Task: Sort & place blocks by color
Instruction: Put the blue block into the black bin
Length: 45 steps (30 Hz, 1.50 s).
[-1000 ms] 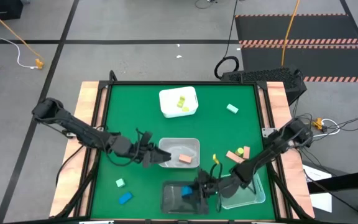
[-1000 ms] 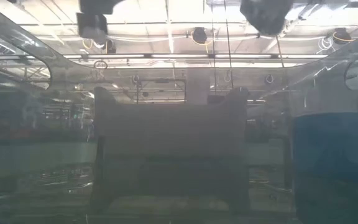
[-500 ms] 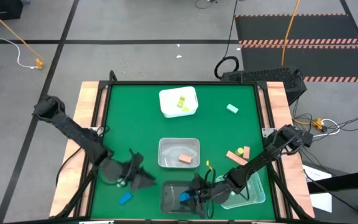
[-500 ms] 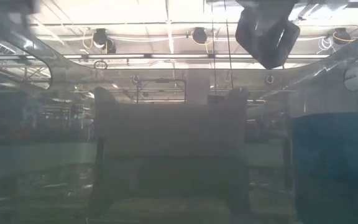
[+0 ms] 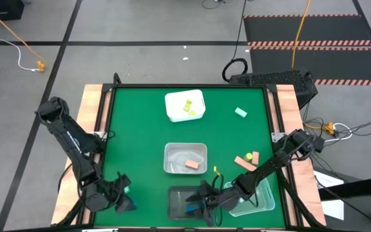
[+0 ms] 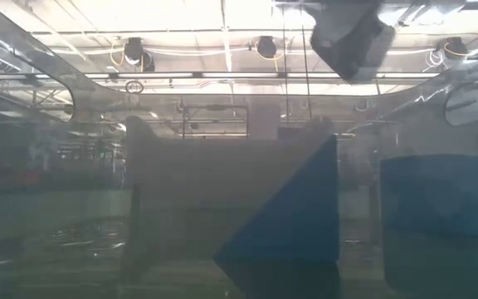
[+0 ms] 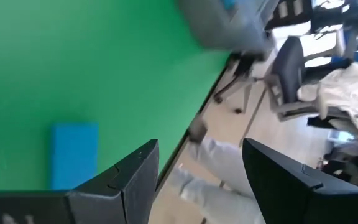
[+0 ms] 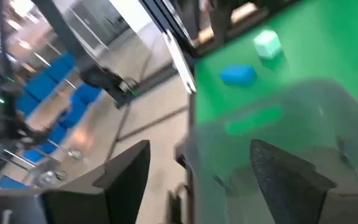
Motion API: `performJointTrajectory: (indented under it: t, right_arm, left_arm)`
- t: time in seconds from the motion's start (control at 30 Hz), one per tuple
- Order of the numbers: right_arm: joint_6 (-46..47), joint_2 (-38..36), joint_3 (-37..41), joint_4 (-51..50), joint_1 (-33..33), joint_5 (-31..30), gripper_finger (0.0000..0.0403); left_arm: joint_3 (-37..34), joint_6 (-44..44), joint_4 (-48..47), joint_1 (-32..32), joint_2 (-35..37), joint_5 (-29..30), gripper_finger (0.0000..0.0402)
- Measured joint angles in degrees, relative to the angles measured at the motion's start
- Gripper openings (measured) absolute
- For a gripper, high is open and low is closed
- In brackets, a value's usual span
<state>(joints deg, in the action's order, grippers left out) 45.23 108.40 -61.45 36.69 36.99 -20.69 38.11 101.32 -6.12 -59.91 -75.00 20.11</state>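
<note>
The main risk sat at the near left corner of the green surface [image 5: 140, 129]. There the left end effector [image 5: 122, 200] hung low beside the blue block [image 7: 74, 154], which lay flat close to the surface's near edge. A descent slightly off line would probably have nudged the block toward that edge, or off it, rather than straddling it. In the left wrist view the fingers [image 7: 124, 184] stood apart with nothing between them, and the blue block lay just to one side of the gap, not inside it, so the closing move would likely have needed a sideways correction first. A mint green block [image 8: 267, 44] lay just beside the blue one, and a wide approach could have knocked it too.

The right end effector [image 5: 195, 202] was over the dark tub [image 5: 172, 206] at the near edge, its fingers [image 8: 126, 168] spread and empty. A blue block [image 6: 285, 220] showed tilted on a corner in the low view, apparently inside that tub; it might have settled unevenly or bounced.

Elsewhere, yellow blocks [image 5: 188, 106] lay in the white tub [image 5: 176, 109], a salmon-tan block [image 5: 192, 165] in the clear tub [image 5: 169, 158], and two more salmon-tan blocks [image 5: 248, 158] plus another mint green one [image 5: 240, 113] remained loose on the surface.
</note>
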Motion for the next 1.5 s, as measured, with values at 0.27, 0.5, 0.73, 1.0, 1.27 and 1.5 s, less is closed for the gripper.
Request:
performJointTrajectory:
  t: [0.27, 0.5, 0.73, 1.0, 1.27, 1.5]
  right_arm:
    - [-4.13, -1.49, 0.02, 12.96, -0.69, -0.04, 0.0268]
    - [-11.32, -7.29, 0.02, 10.21, -2.07, -0.13, 0.0267]
    - [-16.69, -13.36, 0.02, 4.13, -4.45, -0.22, 0.0267]
    - [-19.39, -16.55, 0.04, -0.09, -5.51, -0.22, 0.0267]
    - [-18.68, -16.57, 0.07, -2.89, -5.51, -0.20, 0.0267]
    - [-15.97, -16.57, 0.07, -5.40, -5.49, -0.19, 0.0267]
  left_arm:
    - [6.07, 0.30, 0.25, -0.41, -5.76, -9.05, 0.0229]
    - [20.89, -7.68, -10.25, -0.57, -15.77, -11.37, 0.0229]
    - [32.98, -6.30, -38.53, 0.02, -25.92, -11.32, 0.0229]
    - [33.73, -2.63, -42.16, 1.66, -32.64, -11.65, 0.0229]
    - [33.68, -1.76, -44.59, 2.94, -31.40, -12.37, 0.0229]
    - [33.89, -1.09, -49.44, 2.88, -31.06, -12.60, 0.0229]
